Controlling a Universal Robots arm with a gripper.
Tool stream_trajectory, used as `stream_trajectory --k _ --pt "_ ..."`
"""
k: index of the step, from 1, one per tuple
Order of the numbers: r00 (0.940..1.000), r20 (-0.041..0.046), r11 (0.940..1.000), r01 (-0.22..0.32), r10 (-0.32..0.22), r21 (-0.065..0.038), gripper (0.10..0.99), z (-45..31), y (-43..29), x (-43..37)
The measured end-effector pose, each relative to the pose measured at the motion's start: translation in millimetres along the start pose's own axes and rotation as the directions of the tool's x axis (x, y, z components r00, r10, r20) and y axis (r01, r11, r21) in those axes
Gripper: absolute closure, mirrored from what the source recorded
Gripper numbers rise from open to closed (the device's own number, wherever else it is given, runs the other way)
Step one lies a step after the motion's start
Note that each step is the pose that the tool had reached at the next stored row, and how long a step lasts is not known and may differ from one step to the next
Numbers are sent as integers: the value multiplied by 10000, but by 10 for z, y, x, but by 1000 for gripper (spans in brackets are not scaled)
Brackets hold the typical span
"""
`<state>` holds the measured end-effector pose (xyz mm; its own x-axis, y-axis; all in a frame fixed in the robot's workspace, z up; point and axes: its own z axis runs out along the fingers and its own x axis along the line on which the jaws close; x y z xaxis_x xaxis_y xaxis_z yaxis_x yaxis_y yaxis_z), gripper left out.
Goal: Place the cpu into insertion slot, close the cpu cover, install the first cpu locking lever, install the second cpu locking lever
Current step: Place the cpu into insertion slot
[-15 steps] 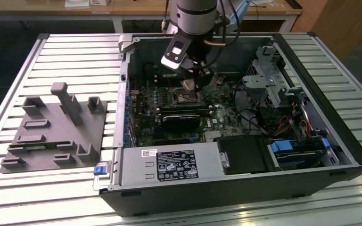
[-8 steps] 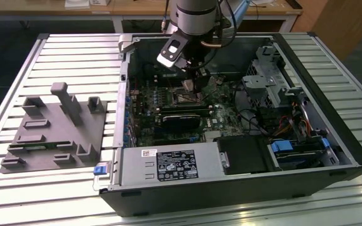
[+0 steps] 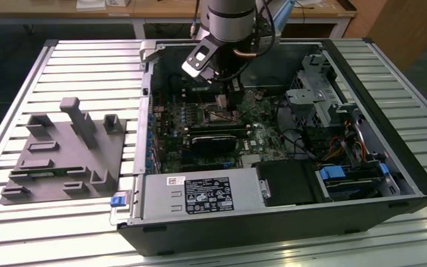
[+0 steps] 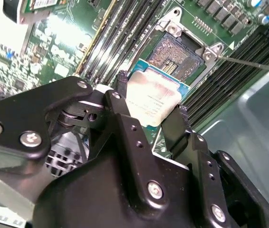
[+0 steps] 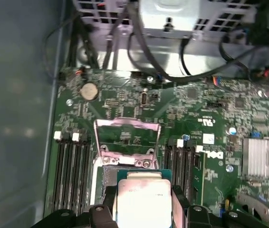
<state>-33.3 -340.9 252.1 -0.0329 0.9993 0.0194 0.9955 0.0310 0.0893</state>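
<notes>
My gripper (image 4: 151, 95) is shut on the cpu (image 4: 154, 97), a flat square chip with a pale silvery top, gripped at two opposite edges. I hold it tilted just above the insertion slot (image 4: 178, 50), whose dark contact field lies uncovered on the green motherboard. In the first wrist view the cpu (image 5: 141, 199) hangs in front of the cpu cover (image 5: 127, 123), a thin silvery frame that stands swung up behind the slot. A thin locking lever (image 4: 248, 61) sticks out beside the slot. In the exterior view my gripper (image 3: 232, 103) reaches down into the open computer case.
Rows of memory slots (image 5: 70, 175) flank the socket on both sides. A black card (image 3: 213, 142), the power supply (image 3: 198, 194) and a drive cage (image 3: 313, 94) with cables crowd the case. A grey fixture block (image 3: 58, 150) lies on the slatted table at the exterior view's left.
</notes>
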Motion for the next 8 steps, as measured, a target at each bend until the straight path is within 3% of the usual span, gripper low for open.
stream_trajectory --k 5,8 --pt "9998 21 9998 -218 218 -19 545 3 -8 0" --pt "9998 29 9994 -211 212 -262 545 14 -23 1"
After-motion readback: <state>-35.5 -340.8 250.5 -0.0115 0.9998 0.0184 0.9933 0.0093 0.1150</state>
